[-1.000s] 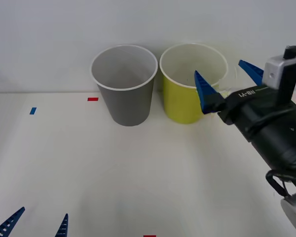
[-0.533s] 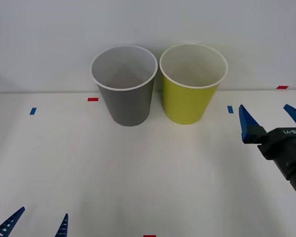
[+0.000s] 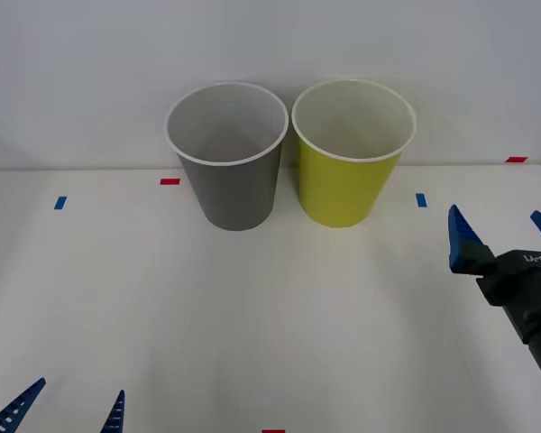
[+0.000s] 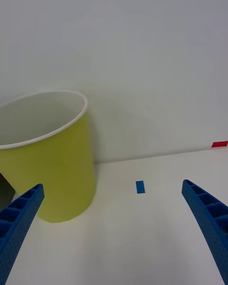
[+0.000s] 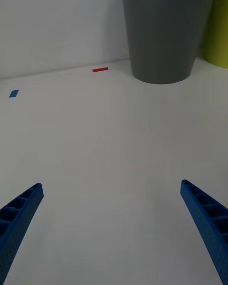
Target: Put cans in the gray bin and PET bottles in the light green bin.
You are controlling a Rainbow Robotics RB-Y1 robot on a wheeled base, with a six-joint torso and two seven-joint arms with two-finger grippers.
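Observation:
The gray bin (image 3: 227,153) and the light green bin (image 3: 353,150) stand side by side at the back of the white table, both upright with white insides. My right gripper (image 3: 503,236) hangs open and empty to the right of the light green bin (image 4: 45,156), lower than its rim. My left gripper (image 3: 65,406) is open at the front left edge, well in front of the gray bin (image 5: 164,28). The cans and PET bottles are out of view.
Small tape marks lie on the table (image 3: 270,298): blue (image 3: 60,202) and red (image 3: 169,181) at the left, blue (image 3: 421,199) and red (image 3: 516,160) at the right, red (image 3: 272,431) at the front edge. A white wall rises behind the bins.
My right gripper has pulled back from above the light green bin's rim, moving right, toward me and down. It stays open. The left gripper has not moved.

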